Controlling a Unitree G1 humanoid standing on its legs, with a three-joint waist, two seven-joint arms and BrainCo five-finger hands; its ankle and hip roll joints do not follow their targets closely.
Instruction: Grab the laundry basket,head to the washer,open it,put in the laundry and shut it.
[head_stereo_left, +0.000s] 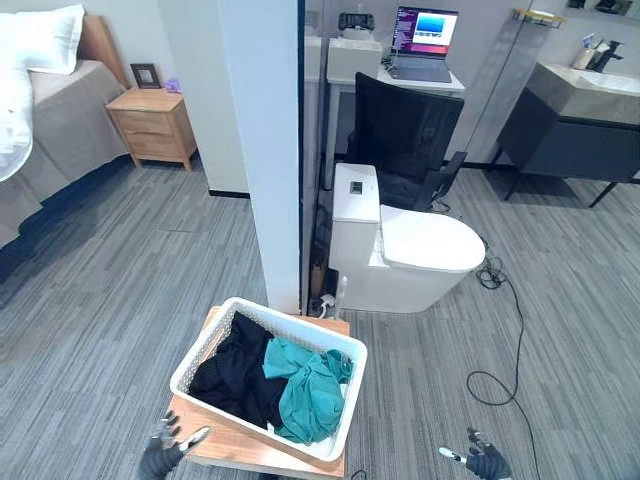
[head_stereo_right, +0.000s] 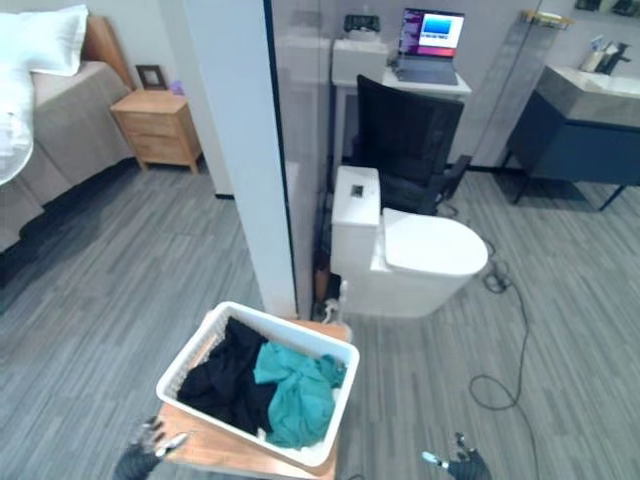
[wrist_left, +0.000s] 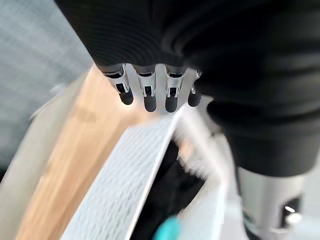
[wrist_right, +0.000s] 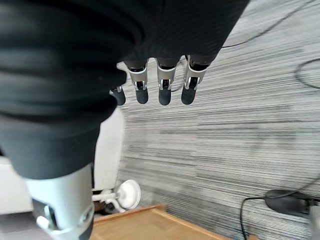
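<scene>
Where I look down from the head camera, the task's thing sits low in the middle of my view.

Basket: white laundry basket (head_stereo_left: 345, 400) stands on a low wooden table (head_stereo_left: 230, 446), apart from both of my hands.
Basket axis: I read its long side running from near-right to far-left, one long side toward the white pillar (head_stereo_left: 265, 150).
Contents: black clothes (head_stereo_left: 235, 372) fill the left part, a teal garment (head_stereo_left: 310, 390) lies bunched in the right part and reaches up to the rim.
Hard to make out: I cannot see the near edge of the table, cut off by the frame; the basket's handles I cannot pick out.
Left hand (head_stereo_left: 168, 446): at the table's near left corner, just beside the basket, fingers spread and relaxed, holding nothing; its wrist view shows the fingertips (wrist_left: 149, 103) hanging over the basket wall.
Right hand (head_stereo_left: 482, 460): well to the right over the grey floor (head_stereo_left: 150, 290), fingers loose, empty; partly cut off by the frame's lower edge.
Beyond: a white toilet (head_stereo_left: 400, 245) stands past the pillar, a dark chair (head_stereo_left: 405, 135) behind it.
</scene>
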